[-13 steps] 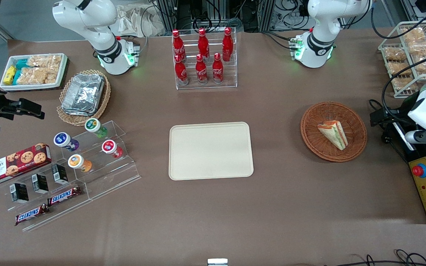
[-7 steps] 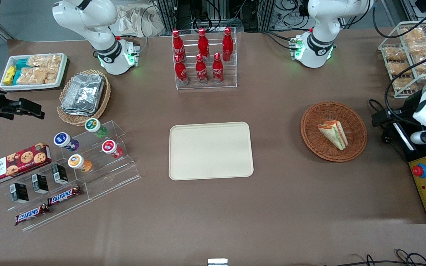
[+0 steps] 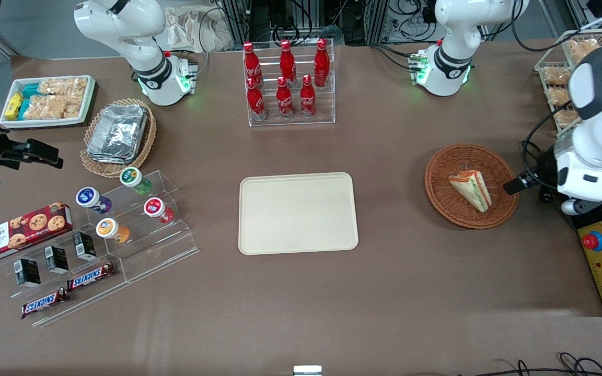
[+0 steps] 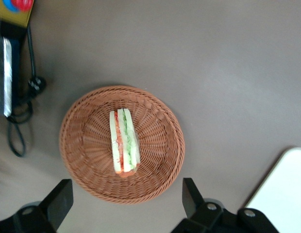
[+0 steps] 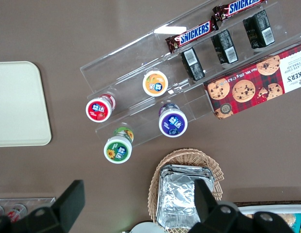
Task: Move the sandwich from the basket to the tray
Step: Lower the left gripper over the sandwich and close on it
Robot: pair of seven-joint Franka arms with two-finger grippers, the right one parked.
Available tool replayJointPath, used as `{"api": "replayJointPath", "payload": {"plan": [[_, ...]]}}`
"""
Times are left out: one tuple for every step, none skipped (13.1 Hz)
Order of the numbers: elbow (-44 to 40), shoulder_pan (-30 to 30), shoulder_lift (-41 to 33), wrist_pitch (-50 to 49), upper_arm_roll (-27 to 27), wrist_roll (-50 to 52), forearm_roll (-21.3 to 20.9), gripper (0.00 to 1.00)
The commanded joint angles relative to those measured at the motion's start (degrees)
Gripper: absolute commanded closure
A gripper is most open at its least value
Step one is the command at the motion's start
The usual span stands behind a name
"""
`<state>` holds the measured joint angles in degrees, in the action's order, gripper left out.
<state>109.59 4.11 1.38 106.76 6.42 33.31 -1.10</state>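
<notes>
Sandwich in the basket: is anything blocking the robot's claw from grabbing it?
Nothing visible does. The sandwich lies uncovered in the basket, alone. The gripper hangs above the basket with its fingers open, and only air shows between them.

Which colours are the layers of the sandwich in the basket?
The sandwich shows pale bread with red-orange and green filling, clearest in the left wrist view; the open gripper hangs above it.

The front camera looks steeply down on the whole table (image 3: 411, 292) from its near edge, facing my bases. My left wrist camera looks straight down, high above the basket (image 4: 122, 143), past my gripper (image 4: 126, 204), its fingers spread wide. Both views share the basket (image 3: 471, 186), the sandwich (image 3: 470, 190) (image 4: 124, 141) and a corner of the tray (image 3: 298, 213) (image 4: 281, 187). The right wrist camera looks down over the snack end.
</notes>
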Motion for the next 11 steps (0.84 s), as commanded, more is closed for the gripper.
{"api": "replayJointPath", "payload": {"plan": [[15.97,0.28,-7.35,10.63,0.35,6.76,-0.75,0.0],[17.75,0.28,-7.0,13.19,0.35,8.6,-0.75,0.0],[18.72,0.28,-6.31,14.43,0.35,9.14,-0.75,0.0],[19.17,0.28,-5.86,14.79,0.35,9.15,-0.84,0.0],[20.13,0.28,-5.08,16.01,0.35,9.15,-1.71,0.0],[21.53,0.28,-4.55,18.29,0.35,9.15,-2.32,0.0],[22.94,0.28,-3.84,20.66,0.35,9.23,-2.33,0.0],[24.26,0.28,-3.14,23.03,0.35,9.23,-2.33,0.0],[25.84,0.28,-2.44,25.75,0.35,9.15,-2.42,0.0],[27.85,0.28,-1.91,28.65,0.35,9.15,-2.51,0.0],[29.79,0.28,-1.38,31.81,0.35,9.06,-2.68,0.0]]}}
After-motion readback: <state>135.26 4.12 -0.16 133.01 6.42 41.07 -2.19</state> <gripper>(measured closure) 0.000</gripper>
